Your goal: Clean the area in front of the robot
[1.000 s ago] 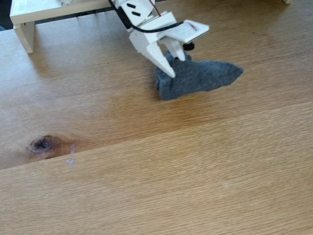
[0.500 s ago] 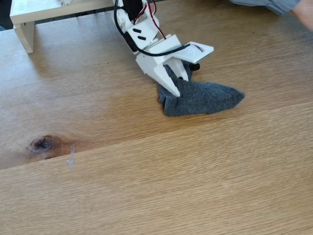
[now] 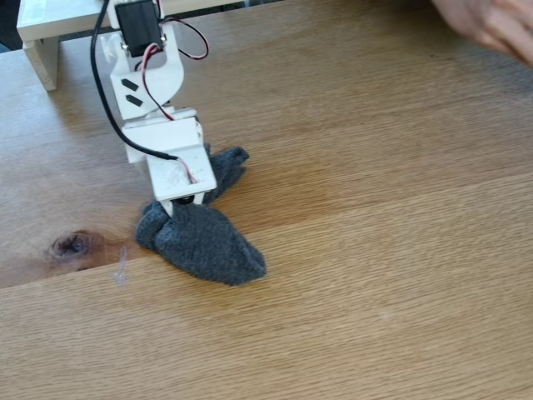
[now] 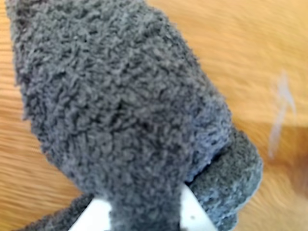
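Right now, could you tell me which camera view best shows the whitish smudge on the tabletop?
The wrist view: the whitish smudge appears large, right beside the grey cloth. The fixed view shows the smudge small and faint, near the dark knot.

The robot point(image 3: 154, 108) is white blocky plastic with a black motor point(image 3: 137, 15), red and black wires, two dark slots.

My arm point(image 3: 154, 92) is white plastic with a black servo, black cable and red wires; my gripper point(image 3: 179, 202) is white too. The cloth point(image 3: 204, 242) I pinch is fuzzy dark grey, nubbly up close point(image 4: 120, 110). The tabletop point(image 3: 375, 275) is light oak, finely grained, with one dark brown knot point(image 3: 71, 245) and a whitish smudge point(image 3: 122, 268).
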Motion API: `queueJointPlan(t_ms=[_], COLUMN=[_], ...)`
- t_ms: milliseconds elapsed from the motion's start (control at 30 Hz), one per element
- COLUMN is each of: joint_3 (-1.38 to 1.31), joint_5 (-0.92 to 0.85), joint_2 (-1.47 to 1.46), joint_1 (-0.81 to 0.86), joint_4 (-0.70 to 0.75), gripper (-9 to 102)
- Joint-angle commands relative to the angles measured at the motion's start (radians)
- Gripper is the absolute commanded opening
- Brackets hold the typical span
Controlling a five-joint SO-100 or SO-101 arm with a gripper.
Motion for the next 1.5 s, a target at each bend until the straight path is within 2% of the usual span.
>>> queueJointPlan(t_ms=[0,100,200,333,500,600,667,733,933,1067,1333,1467], joint_3=[-0.023,-0.023,-0.034,-0.037,-0.037,-0.055,-0.114,-0.207,-0.534,-0.68,-0.808,-0.808], joint_5=[0.048,0.067,0.006,-0.163,-0.344,-0.411,-0.445,-0.457,-0.442,-0.463,-0.462,-0.425], joint_2=[0.158,0.305,0.472,0.534,0.287,0.1,-0.026,-0.14,-0.371,-0.472,-0.511,-0.428], joint_1=[0.006,-0.081,-0.179,-0.206,-0.054,0.052,0.11,0.158,0.225,0.245,0.408,0.462], joint_4=[0.121,0.215,0.23,-0.041,-0.4,-0.541,-0.566,-0.538,-0.328,-0.288,-0.138,0.038], gripper=[0,0,0,0,0,0,0,0,0,0,0,0])
